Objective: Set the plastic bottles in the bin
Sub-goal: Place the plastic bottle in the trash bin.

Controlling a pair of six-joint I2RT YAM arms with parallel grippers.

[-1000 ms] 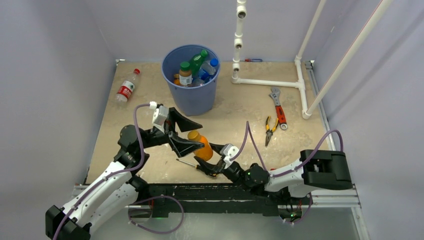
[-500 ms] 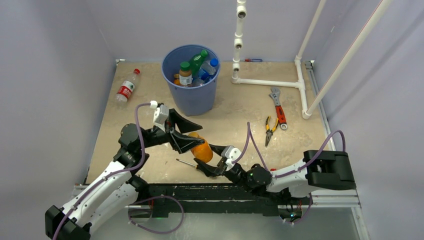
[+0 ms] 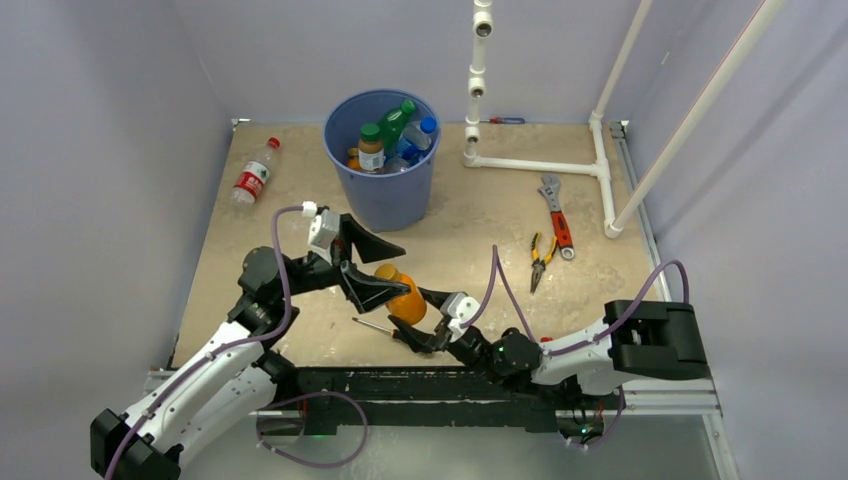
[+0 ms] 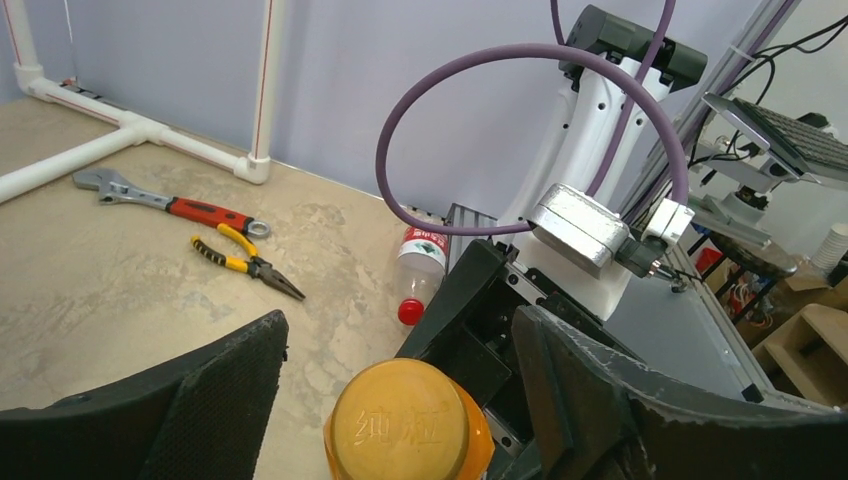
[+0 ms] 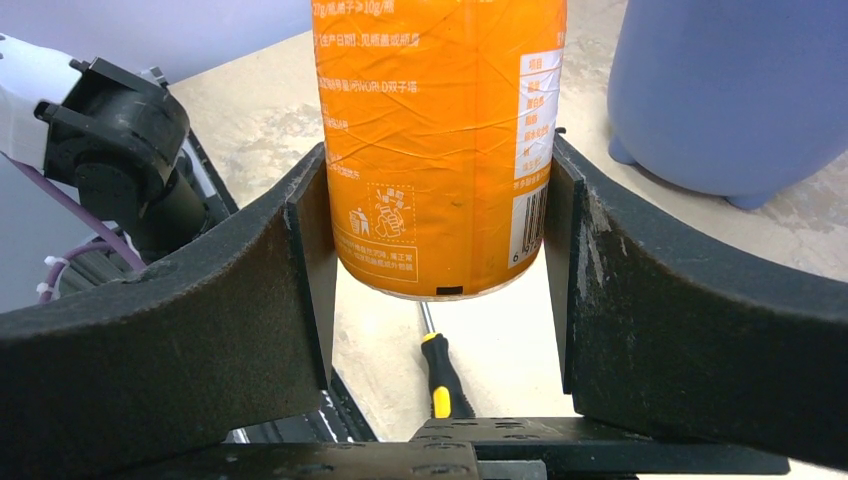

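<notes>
One orange bottle (image 3: 405,297) is sitting between your two grippers, near the front middle of the table (image 3: 470,235). Your right gripper (image 3: 413,312) is sitting at 5 o'clock from it and pinching the bottle's lower end. In the right wrist view both pads are pressing flat against the label. Your left gripper (image 3: 403,268) is hovering at 10 o'clock with its fingers spread to either side of the orange cap (image 4: 405,425). In the left wrist view a gap is showing on each side of that cap, so those fingers are gripping nothing. A screwdriver (image 3: 372,325) is lying on the table just beside the bottle, at 7 o'clock. The bin (image 3: 385,200) is standing at 12 o'clock from the bottle, well apart from it, and several bottles (image 3: 395,140) are poking up inside it. One red-labelled bottle (image 3: 253,178) is lying on the table at 10 o'clock, left of the bin. Pliers (image 3: 540,262) are lying at 3 o'clock and a wrench (image 3: 555,215) at 2 o'clock.
</notes>
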